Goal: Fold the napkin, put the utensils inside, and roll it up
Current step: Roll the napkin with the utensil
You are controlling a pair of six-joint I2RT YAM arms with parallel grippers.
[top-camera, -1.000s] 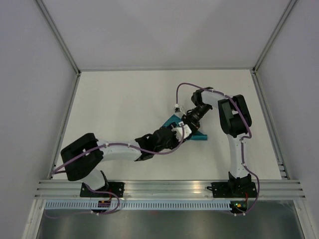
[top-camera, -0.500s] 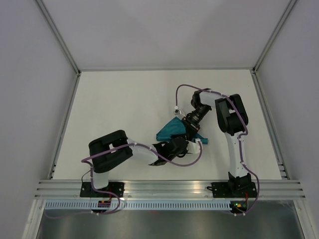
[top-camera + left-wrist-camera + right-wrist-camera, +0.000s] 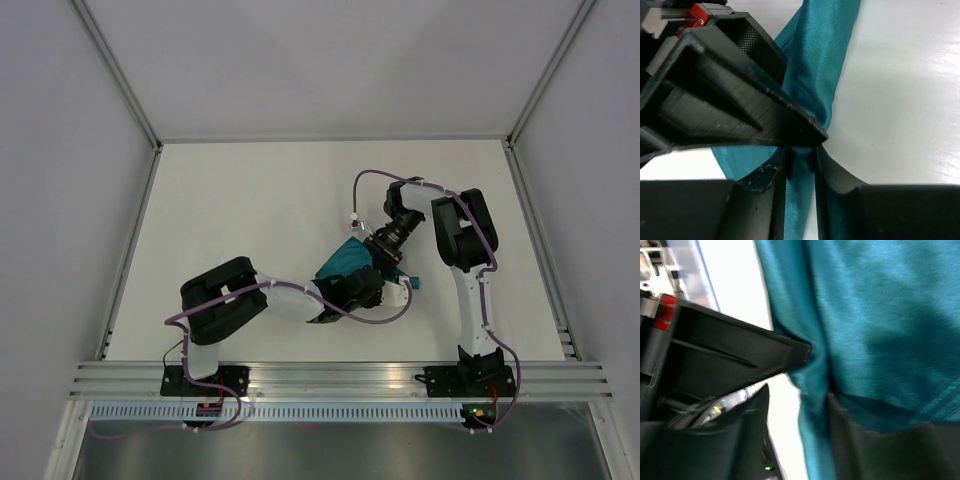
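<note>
The teal napkin (image 3: 342,262) lies loosely bunched in a rough triangle in the middle of the table, and one end (image 3: 412,286) pokes out to the right. My left gripper (image 3: 366,286) comes in from the near side. In the left wrist view its jaws (image 3: 800,156) are closed on a strip of the napkin (image 3: 826,60). My right gripper (image 3: 385,254) comes in from the far side. In the right wrist view (image 3: 799,392) its jaws stand apart, with a fold of napkin (image 3: 880,305) against one finger and bare table beside it. No utensils show.
The two grippers' fingers nearly touch over the cloth; the other gripper's black finger (image 3: 730,100) fills the upper left of each wrist view. White table (image 3: 230,200) lies all round, bounded by grey walls and a metal rail (image 3: 340,378) at the near edge.
My left arm's elbow has swung in to the right and its gripper has shifted slightly right along the napkin. The cloth looks more bunched. My right arm has barely moved.
</note>
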